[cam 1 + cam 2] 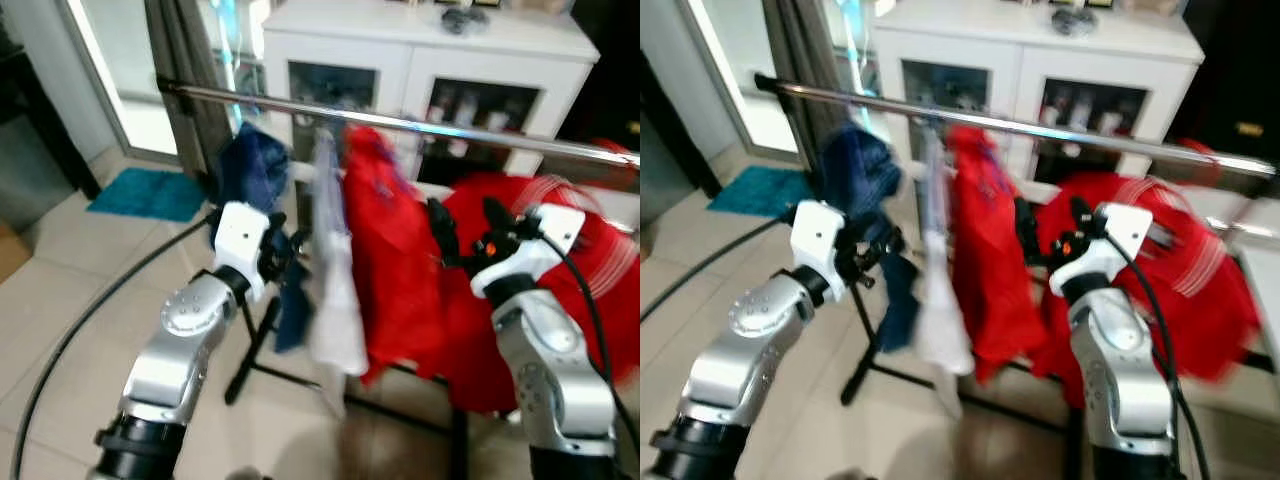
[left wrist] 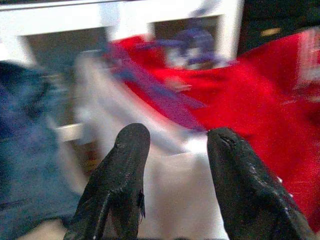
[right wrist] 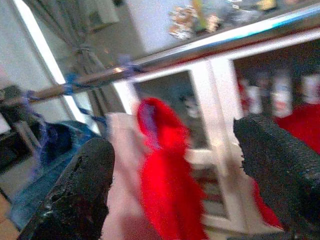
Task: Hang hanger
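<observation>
A silver clothes rail (image 1: 420, 125) runs across in front of me. From it hang a dark blue garment (image 1: 250, 165), a white one (image 1: 332, 290), a red one (image 1: 385, 250) and a wider red one (image 1: 600, 280). Bluish hanger hooks (image 3: 125, 65) sit on the rail, blurred. My left gripper (image 1: 288, 252) is raised beside the blue garment; in the left wrist view it (image 2: 177, 135) is open and holds nothing, facing the white and red clothes. My right gripper (image 1: 468, 228) is up between the two red garments, open (image 3: 175, 137) and holding nothing, below the rail.
A white cabinet (image 1: 430, 50) with glass doors stands behind the rail. The rack's black legs (image 1: 255, 350) spread over the tiled floor. A black cable (image 1: 90, 310) curves at left, a teal mat (image 1: 145, 195) lies by the doorway, and a dark curtain (image 1: 185, 50) hangs behind.
</observation>
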You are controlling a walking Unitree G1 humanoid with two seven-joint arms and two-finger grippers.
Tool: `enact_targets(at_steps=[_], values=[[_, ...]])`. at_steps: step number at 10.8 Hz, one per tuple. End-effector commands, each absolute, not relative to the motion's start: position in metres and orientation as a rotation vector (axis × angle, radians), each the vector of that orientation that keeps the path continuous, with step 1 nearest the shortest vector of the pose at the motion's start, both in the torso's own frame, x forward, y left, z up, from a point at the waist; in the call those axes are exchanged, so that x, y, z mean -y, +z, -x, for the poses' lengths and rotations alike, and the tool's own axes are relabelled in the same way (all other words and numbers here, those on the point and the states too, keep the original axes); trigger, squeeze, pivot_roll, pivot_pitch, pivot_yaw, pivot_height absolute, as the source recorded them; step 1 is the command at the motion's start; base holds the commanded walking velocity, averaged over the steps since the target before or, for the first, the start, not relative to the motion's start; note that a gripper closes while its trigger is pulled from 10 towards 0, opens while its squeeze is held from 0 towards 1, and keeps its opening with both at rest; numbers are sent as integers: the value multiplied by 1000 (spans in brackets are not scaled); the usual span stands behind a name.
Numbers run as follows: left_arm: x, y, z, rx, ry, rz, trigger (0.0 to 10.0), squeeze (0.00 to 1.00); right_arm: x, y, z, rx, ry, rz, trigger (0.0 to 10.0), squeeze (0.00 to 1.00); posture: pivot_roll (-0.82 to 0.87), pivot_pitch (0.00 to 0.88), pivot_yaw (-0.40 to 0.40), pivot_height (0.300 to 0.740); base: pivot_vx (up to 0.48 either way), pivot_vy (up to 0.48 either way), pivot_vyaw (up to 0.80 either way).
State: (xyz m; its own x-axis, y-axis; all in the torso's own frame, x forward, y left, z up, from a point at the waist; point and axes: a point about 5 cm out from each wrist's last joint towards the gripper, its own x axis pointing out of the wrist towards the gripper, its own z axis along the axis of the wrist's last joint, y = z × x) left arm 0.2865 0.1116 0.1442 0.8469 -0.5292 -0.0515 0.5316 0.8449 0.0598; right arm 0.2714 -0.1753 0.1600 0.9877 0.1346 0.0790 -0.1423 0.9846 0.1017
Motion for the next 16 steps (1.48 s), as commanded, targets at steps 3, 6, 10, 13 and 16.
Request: enact_targets(at_steps=[3,6,10,13,16], values=[[-113,145,-286,-40,-563,-91,10000,0,173,165,-272,71,131,-119,10000,984,-14,0,16,740,0,-254,0],[-107,151,-282,-4,-660,-90,10000,0,182,169,-281,55,51,-60,10000,1000,-17,0,19,740,0,0,0],[-97,148,-273,-45,-866,-103,10000,0,205,174,-314,1,4,26,10000,1000,-21,0,22,740,0,0,0],[-96,150,-270,-42,-917,-110,10000,0,217,170,-344,-13,66,102,10000,976,-5,0,13,740,0,0,0],[-98,150,-272,-51,-943,-133,10000,0,234,175,-367,-97,101,207,10000,0,8,0,4,740,0,0,0]])
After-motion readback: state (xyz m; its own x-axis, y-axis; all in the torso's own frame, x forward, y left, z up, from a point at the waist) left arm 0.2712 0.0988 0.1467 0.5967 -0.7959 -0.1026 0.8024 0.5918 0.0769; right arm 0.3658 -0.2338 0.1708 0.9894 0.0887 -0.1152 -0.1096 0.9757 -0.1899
